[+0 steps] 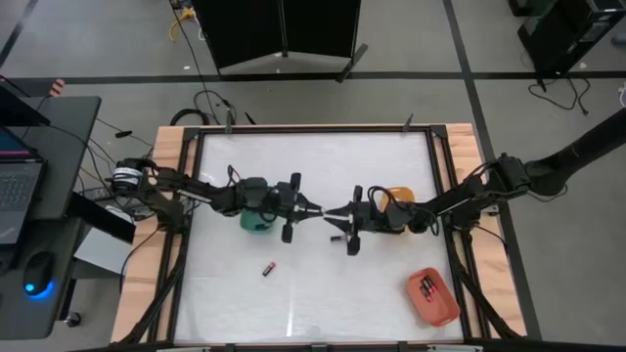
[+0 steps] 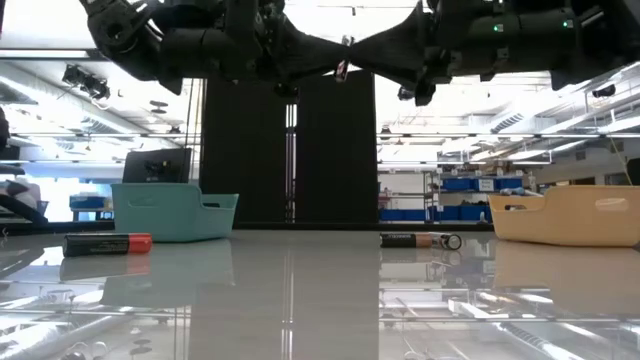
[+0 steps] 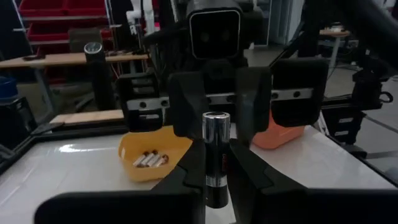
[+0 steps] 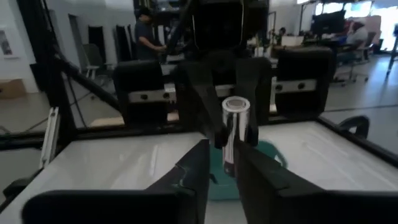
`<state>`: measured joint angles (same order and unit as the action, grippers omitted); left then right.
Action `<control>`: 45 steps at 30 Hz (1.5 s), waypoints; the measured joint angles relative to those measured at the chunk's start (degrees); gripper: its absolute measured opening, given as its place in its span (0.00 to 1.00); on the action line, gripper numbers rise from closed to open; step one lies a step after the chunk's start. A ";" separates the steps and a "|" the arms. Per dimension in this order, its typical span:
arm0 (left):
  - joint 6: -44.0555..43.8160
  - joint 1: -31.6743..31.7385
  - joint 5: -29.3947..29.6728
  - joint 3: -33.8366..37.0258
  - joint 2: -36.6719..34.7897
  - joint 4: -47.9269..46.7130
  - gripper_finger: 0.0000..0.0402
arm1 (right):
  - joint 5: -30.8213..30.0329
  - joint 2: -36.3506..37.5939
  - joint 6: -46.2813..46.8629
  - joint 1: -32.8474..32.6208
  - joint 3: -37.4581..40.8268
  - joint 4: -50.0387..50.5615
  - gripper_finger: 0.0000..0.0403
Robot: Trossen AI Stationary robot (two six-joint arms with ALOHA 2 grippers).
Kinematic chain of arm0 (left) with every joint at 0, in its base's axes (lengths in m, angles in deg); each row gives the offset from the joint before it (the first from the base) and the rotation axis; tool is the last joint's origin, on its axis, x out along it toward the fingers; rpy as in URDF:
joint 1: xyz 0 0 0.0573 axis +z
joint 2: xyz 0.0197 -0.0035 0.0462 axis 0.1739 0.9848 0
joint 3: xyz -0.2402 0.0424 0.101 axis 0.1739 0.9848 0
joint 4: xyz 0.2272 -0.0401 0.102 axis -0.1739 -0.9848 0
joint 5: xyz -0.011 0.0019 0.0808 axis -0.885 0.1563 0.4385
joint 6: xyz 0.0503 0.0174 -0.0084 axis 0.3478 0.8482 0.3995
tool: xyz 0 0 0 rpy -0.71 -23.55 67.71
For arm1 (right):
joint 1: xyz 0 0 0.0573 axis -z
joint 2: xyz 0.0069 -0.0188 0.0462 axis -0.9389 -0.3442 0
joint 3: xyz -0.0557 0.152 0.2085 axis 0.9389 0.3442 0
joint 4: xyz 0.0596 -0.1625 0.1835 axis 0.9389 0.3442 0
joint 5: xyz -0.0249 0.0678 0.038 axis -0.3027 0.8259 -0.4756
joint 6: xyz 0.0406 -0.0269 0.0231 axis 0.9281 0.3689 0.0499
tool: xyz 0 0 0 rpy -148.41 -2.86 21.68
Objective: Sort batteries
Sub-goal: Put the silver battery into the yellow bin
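A silvery battery (image 1: pixel 323 210) hangs in the air over the table's middle, between my two grippers, which meet tip to tip. My left gripper (image 1: pixel 315 208) reaches in from the left and my right gripper (image 1: pixel 331 212) from the right. Only the left is shut on the battery. A dark battery with a red end (image 1: pixel 268 267) lies on its side on the table nearer the front. The low view shows it (image 2: pixel 107 243) along with another battery with a silver end (image 2: pixel 420 240), also on its side. More batteries lie in the yellow tray (image 3: pixel 149 160) and in the red tray (image 1: pixel 426 287). My left gripper (image 3: pixel 216 171) pinches the battery's body between its two fingers, coming level from the table's left, fingers across the battery. The battery is lifted clear and stands upright. My right gripper (image 4: pixel 227 165) is opening around the battery, coming level from the table's right, fingers across the battery. The battery's shiny end face (image 4: pixel 236 104) points up, clear of the table.
A green tray (image 1: pixel 256 223) sits under the left arm. A yellow tray (image 1: pixel 399 196) sits under the right arm, and a red tray (image 1: pixel 440 305) stands near the front right corner. A wooden frame (image 1: pixel 171 156) edges the white table. Open surface lies along the front and far sides.
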<state>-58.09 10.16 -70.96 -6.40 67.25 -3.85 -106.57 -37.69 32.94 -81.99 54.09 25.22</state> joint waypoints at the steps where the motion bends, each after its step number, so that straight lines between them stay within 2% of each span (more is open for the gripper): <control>1: -0.01 0.74 -1.12 0.00 -0.01 0.33 0.11 | -0.39 0.08 -0.22 0.30 0.00 -0.58 0.23; 7: 0.04 4.16 -3.58 -0.02 -0.04 0.14 0.11 | -1.59 0.08 -1.61 1.49 -0.07 -1.85 0.35; 12: 0.10 5.92 -6.09 -0.02 -0.01 -0.13 0.11 | -1.55 0.08 -1.67 3.26 -0.09 -3.61 0.39; 16: 1.03 5.90 -6.45 -0.02 0.55 -0.70 0.11 | -0.70 0.15 -1.68 4.81 -0.13 -4.64 0.39; 23: 1.42 6.65 -6.04 -0.20 0.98 -0.13 0.11 | 6.45 -0.75 -1.76 6.99 -2.78 -2.44 0.38; 45: 0.13 6.69 -6.26 -0.20 1.07 4.74 0.11 | 5.98 -0.84 -4.48 8.16 -3.74 -0.40 0.37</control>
<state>-57.96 16.84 -77.21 -6.60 68.32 0.89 -100.59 -38.52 28.46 -73.84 50.35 24.82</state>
